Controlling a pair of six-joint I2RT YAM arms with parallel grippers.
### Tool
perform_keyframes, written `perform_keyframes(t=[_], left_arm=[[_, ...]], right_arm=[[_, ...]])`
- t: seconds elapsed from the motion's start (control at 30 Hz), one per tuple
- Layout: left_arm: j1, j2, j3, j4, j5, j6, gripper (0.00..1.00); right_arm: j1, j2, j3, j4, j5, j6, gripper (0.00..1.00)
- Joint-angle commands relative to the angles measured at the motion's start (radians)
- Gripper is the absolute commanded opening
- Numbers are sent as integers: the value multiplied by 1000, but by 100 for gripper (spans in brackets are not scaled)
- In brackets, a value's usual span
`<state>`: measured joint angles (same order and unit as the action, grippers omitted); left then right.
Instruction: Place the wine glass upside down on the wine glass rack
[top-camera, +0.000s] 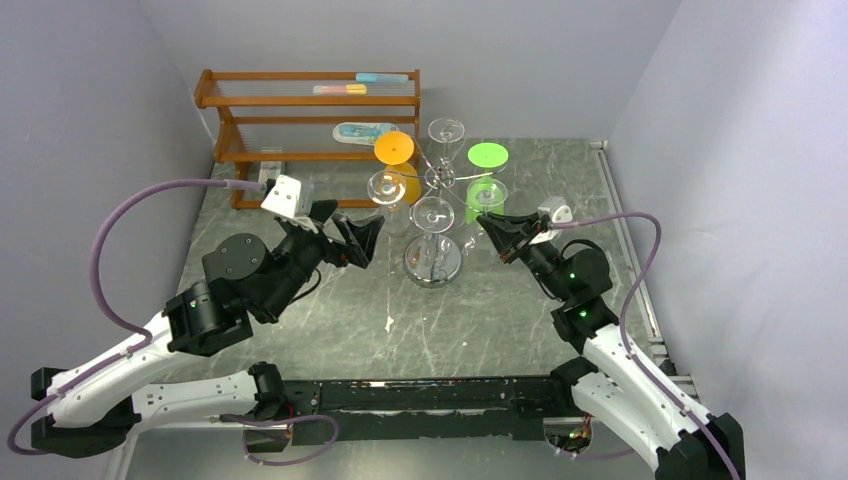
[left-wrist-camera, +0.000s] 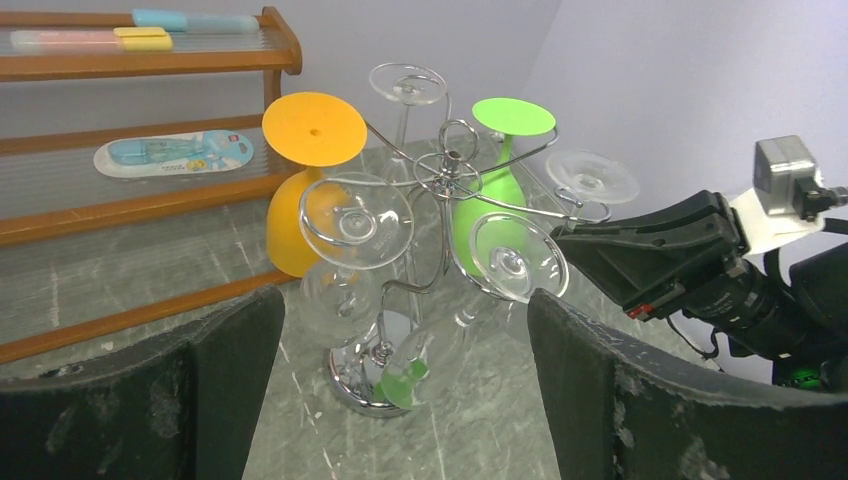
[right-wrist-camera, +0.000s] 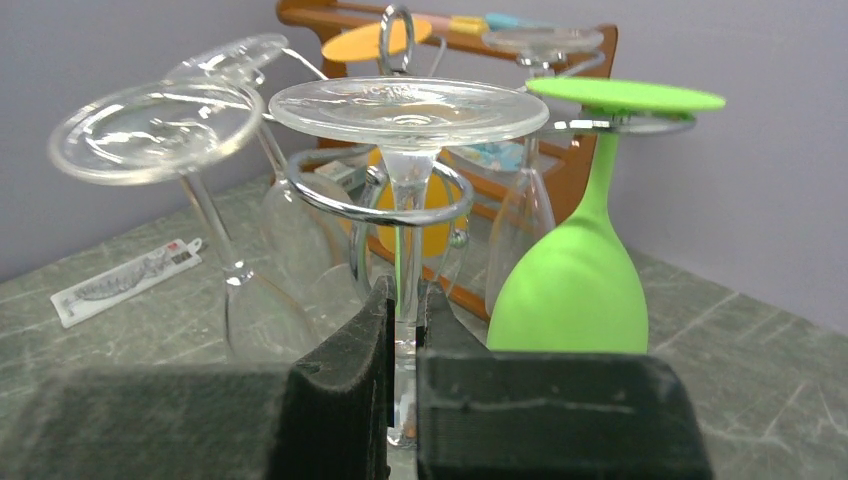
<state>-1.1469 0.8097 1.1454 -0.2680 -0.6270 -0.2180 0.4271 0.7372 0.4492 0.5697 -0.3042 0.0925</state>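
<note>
The wine glass (right-wrist-camera: 404, 108) hangs upside down. Its clear foot (top-camera: 487, 195) is held above a curled wire loop (right-wrist-camera: 330, 200) of the chrome wine glass rack (top-camera: 433, 268), and the stem drops through the loop. My right gripper (right-wrist-camera: 405, 290) is shut on that stem just under the loop. The left wrist view shows the same foot (left-wrist-camera: 592, 177) right above the right gripper (left-wrist-camera: 562, 238). My left gripper (top-camera: 350, 230) is open and holds nothing, a little left of the rack, facing its round base (left-wrist-camera: 350, 385).
The rack's other arms hold an orange glass (top-camera: 394, 148), a green glass (top-camera: 487, 155) and three more clear ones, one tilted (left-wrist-camera: 517, 255) close to the right fingers. A wooden shelf rack (top-camera: 310, 120) stands at the back left. A white packet (right-wrist-camera: 125, 280) lies on the table.
</note>
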Motion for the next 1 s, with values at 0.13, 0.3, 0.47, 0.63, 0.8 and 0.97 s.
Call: perform_keyframes(t=[0.13,0.3,0.47,0.63,0.8,0.97], left_arm=[[1,-13,2,-21,-5,-8,95],[0,-17,3,-28,-13,-12,95],[1,-14,20,-67,-56,-30,96],[1,-7,81,-185,-117,-70,97],[1,-37,110,-315,-171,-94,97],[0,-99,114,-470,-251,-203,96]], right_arm=[[0,41,34,-22,65,30,7],[-1,24,34,-62,88,68,36],[-1,-32,53,-168,120,107,63],[0,-94,117,-376,182,162,68],[-1,-174,205,-703,252,245,69],[0,-244,374,-1059,479,359,71]])
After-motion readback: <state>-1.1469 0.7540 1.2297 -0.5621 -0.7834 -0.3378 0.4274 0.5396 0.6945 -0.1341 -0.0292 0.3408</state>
